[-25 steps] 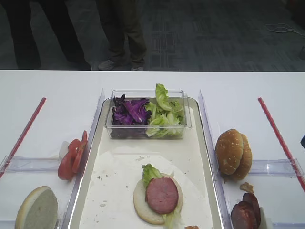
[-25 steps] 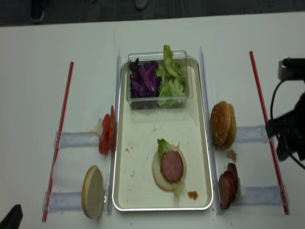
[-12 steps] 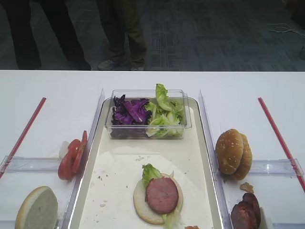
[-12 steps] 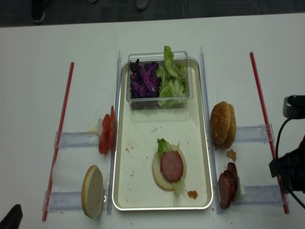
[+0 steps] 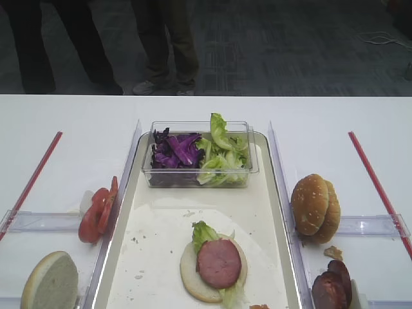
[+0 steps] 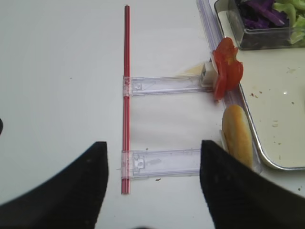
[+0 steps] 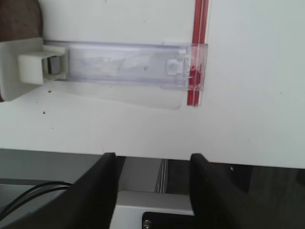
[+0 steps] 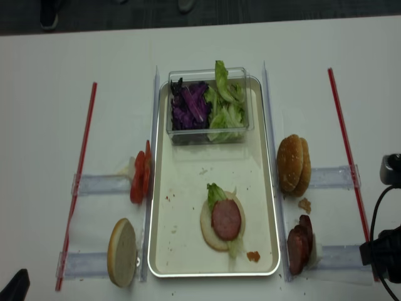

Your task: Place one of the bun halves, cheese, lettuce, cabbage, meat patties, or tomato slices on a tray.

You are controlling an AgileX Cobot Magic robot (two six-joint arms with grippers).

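Observation:
The cream tray holds a pale bun half topped with lettuce and a meat patty. Seeded bun halves and meat patties stand on holders to the right. On the left are tomato slices and another bun half. My right gripper hangs open and empty over the table's near edge. My left gripper is open and empty, left of the tray.
A clear tub at the tray's far end holds purple cabbage and green lettuce. Red strips and clear holders flank the tray. The right arm sits at the near right corner. People stand beyond the table.
The right arm has drawn back along the right side toward the table's near edge. The food and the left arm have not moved.

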